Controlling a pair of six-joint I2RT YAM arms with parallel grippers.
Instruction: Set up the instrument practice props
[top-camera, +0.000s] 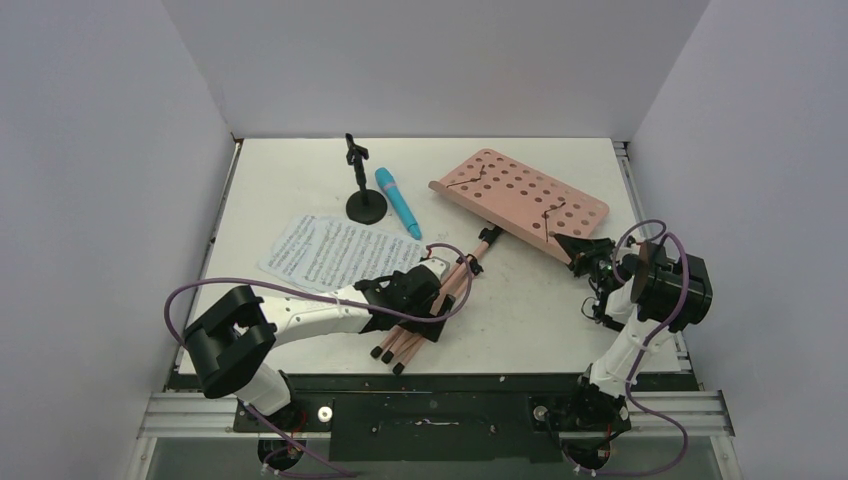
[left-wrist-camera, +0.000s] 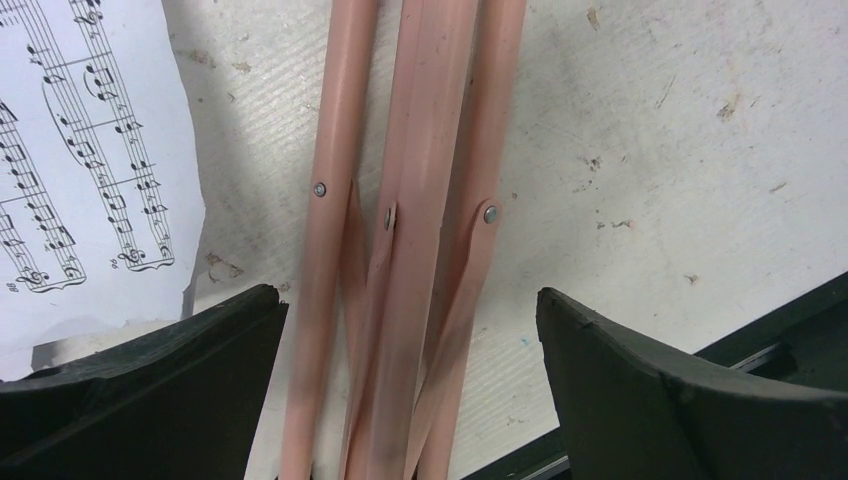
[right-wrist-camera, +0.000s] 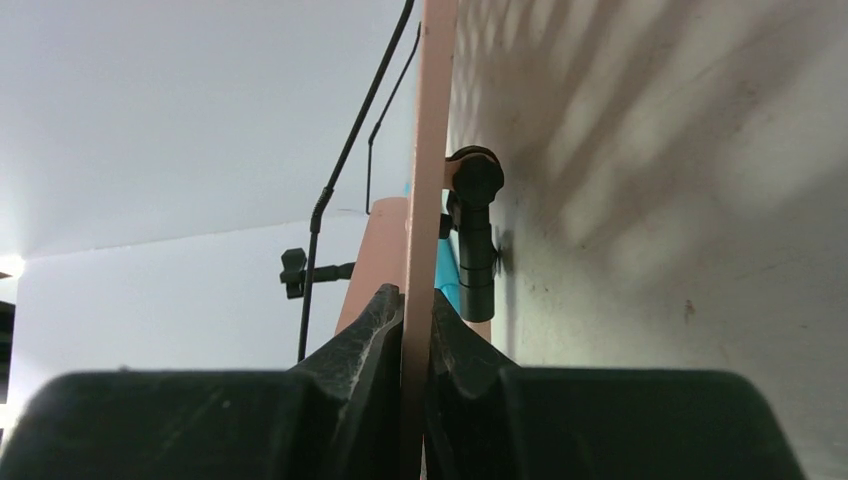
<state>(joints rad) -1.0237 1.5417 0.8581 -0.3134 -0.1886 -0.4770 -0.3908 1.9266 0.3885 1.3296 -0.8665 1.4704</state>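
**Both arms at the pink music stand**

The right gripper (right-wrist-camera: 415, 300) is pressed together on the near lower edge of the music stand (top-camera: 505, 205), at its perforated tray (top-camera: 520, 195). The right wrist view shows the thin pink sheet edge-on, pinched between both black fingers (right-wrist-camera: 350, 340). The overhead view cannot resolve that detail.

The left gripper (left-wrist-camera: 410, 300) is spread wide and straddles the tripod legs (left-wrist-camera: 400, 150), one finger on either side. Only the left wrist view shows this, along with three pink tubes lying close together, each carrying a small rivet (left-wrist-camera: 490, 213).

From above, the stand lies across the desk (top-camera: 290, 170). Its tray is tilted up toward the far right corner and its legs point at the near edge, ending in black feet (top-camera: 388, 355).

The tray is salmon pink, with rows of round holes and two thin black wire page holders (top-camera: 552, 212).

The sheet-music pages (top-camera: 330, 250) lie flat to the left of the legs, and their edge also shows in the left wrist view. The blue microphone (top-camera: 398, 202) lies toward the far edge, just beside the upright black mic stand (top-camera: 364, 205).
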